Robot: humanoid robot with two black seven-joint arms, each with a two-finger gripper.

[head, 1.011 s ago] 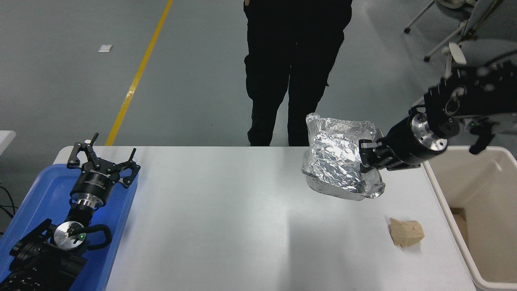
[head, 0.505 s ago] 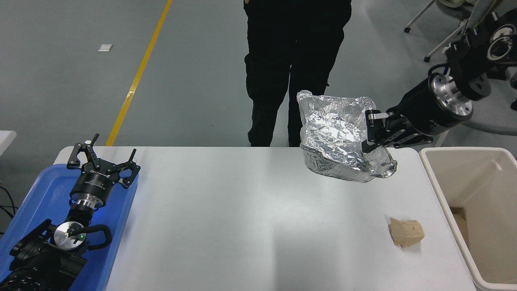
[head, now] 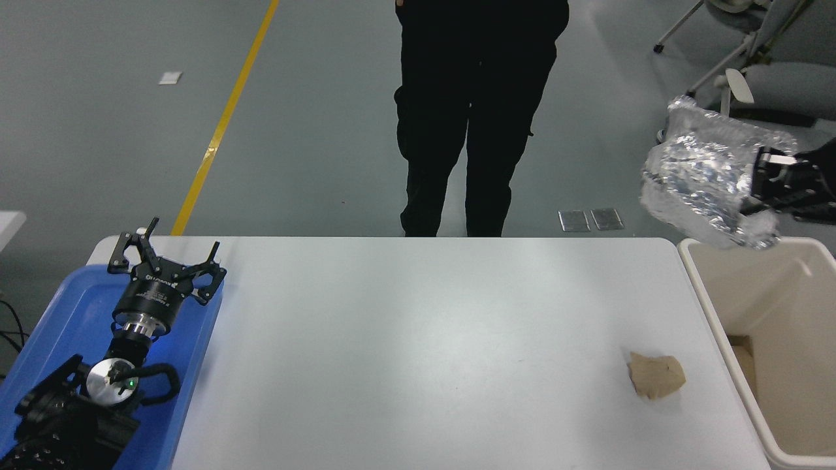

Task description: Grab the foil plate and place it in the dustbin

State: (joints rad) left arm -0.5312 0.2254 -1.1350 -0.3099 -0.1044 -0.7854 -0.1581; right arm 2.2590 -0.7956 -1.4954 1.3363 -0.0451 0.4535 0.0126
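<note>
The foil plate [head: 708, 176], shiny and crinkled, hangs in the air at the far right, above the far left corner of the dustbin [head: 718, 333]. My right gripper [head: 761, 189] comes in from the right edge and is shut on the plate's right rim; most of the arm is out of view. The dustbin is a cream plastic bin standing off the table's right end, its right part cut off by the picture edge. My left gripper [head: 166, 258] is parked open over the blue tray at the lower left.
A tan crumpled paper lump [head: 656, 376] lies on the white table [head: 418, 339] near its right edge. A blue flat tray [head: 65, 307] sits at the left end. A person in black [head: 477, 111] stands at the far side. Chair legs show at the top right.
My right gripper has carried the foil plate up off the table and to the right, from over the table's far right part to above the dustbin's corner. The left arm has not moved.
</note>
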